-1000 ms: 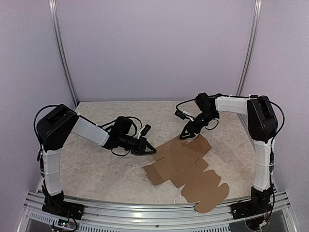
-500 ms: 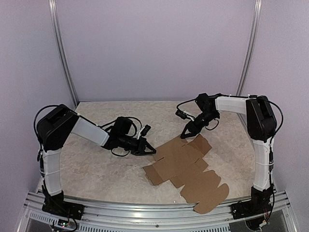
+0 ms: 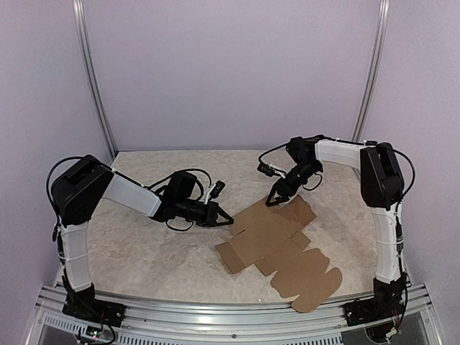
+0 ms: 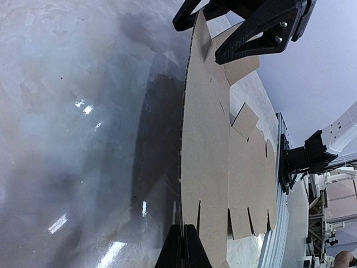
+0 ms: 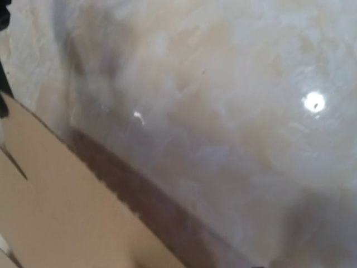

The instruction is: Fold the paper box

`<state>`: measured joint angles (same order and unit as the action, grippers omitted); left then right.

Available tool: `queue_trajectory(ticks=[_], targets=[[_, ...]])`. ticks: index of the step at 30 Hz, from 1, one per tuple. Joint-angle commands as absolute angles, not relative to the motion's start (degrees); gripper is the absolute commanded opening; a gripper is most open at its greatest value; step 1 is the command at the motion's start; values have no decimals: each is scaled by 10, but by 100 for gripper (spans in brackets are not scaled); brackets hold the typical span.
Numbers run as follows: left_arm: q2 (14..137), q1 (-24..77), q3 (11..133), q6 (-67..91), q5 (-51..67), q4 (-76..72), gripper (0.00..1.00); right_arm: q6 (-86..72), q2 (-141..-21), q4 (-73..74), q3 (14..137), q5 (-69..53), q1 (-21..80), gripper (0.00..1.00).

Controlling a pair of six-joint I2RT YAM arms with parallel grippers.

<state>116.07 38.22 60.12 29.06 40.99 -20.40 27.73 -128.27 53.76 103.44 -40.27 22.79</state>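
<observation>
Lying between left tool (image 3: 228,220) and right tool (image 3: 273,201), paper box (image 3: 277,248)

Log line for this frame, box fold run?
paper box: unfolded sheet | left gripper: shut, at its left edge | right gripper: open, straddling far flap

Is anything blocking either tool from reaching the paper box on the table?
Nothing visible does. The paper box is uncovered, its far edge held up off the table. The left tool, shut, has its tip at the box's left edge, and the right tool, open, is at its far corner.
</observation>
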Motion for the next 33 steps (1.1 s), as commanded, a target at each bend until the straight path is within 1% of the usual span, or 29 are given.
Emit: queue_trajectory(ticks=[1,3,6,8,10,12,18,24,26,27,30,32,33], targets=[[1149,385,589,283,392,-216,0,294,-1292,574,1036,-410,231,48],[1150,384,589,286,390,-217,0,301,-1291,581,1036,-420,231,40],[1153,384,591,292,390,-217,0,303,-1290,584,1033,-436,231,23],[1155,384,594,297,389,-217,0,299,-1293,585,1032,-442,233,16],[1156,384,595,303,386,-217,0,296,-1293,582,1030,-440,235,14],[1156,384,596,308,381,-212,0,285,-1288,571,1024,-429,241,13],[1156,385,603,326,380,-209,0,220,-1263,499,992,-346,261,6],[1160,390,614,354,376,-205,1,166,-1259,474,994,-265,287,6],[1166,394,623,363,380,-196,4,154,-1260,473,1002,-235,297,5],[1170,395,629,365,378,-184,8,153,-1262,476,1007,-220,304,5],[1171,397,638,361,346,-128,29,165,-1273,490,1029,-174,318,4],[1148,396,623,346,315,-104,40,178,-1279,499,1043,-158,321,1],[1137,394,613,335,298,-95,44,183,-1280,502,1046,-153,321,1]])
